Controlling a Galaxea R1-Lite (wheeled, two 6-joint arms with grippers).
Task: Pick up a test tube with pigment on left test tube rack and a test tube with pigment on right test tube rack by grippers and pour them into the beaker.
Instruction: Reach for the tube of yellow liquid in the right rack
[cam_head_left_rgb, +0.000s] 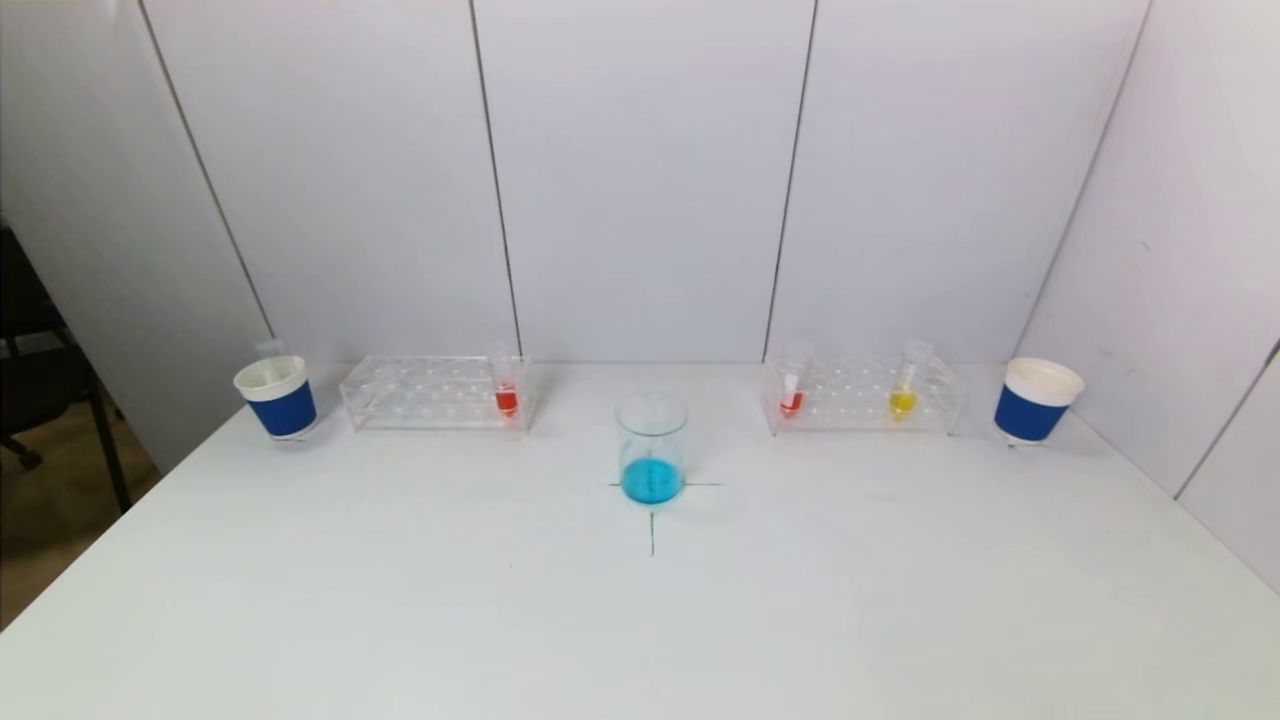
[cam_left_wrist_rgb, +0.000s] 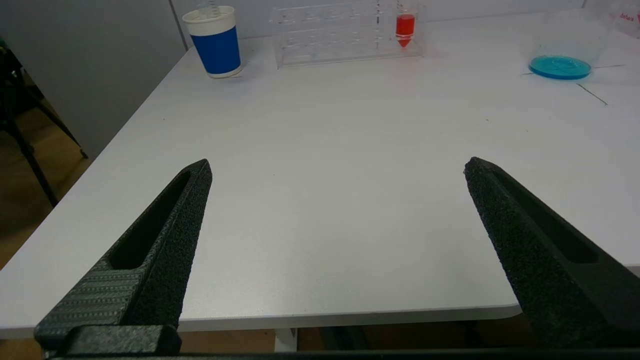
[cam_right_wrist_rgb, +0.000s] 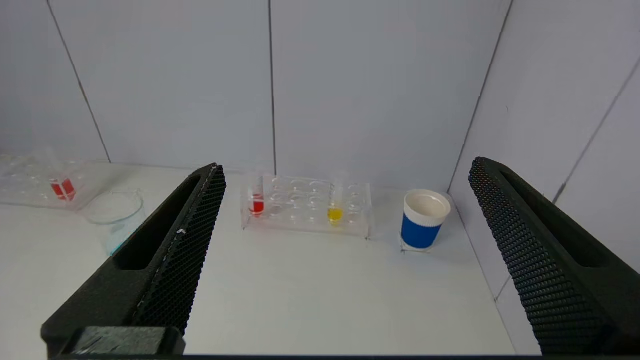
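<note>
A glass beaker (cam_head_left_rgb: 651, 448) with blue liquid stands at the table's middle. The clear left rack (cam_head_left_rgb: 436, 392) holds a red-pigment tube (cam_head_left_rgb: 506, 392), also in the left wrist view (cam_left_wrist_rgb: 405, 27). The clear right rack (cam_head_left_rgb: 862, 396) holds a red tube (cam_head_left_rgb: 792, 394) and a yellow tube (cam_head_left_rgb: 906, 390), both also in the right wrist view (cam_right_wrist_rgb: 256, 200) (cam_right_wrist_rgb: 335, 209). My left gripper (cam_left_wrist_rgb: 337, 167) is open and empty over the table's near left edge. My right gripper (cam_right_wrist_rgb: 347, 167) is open and empty, well short of the right rack. Neither gripper shows in the head view.
A blue-and-white cup (cam_head_left_rgb: 277, 397) with a clear tube in it stands left of the left rack. Another blue-and-white cup (cam_head_left_rgb: 1035, 400) stands right of the right rack. White walls close the back and right side. The table's left edge (cam_head_left_rgb: 120, 520) drops to the floor.
</note>
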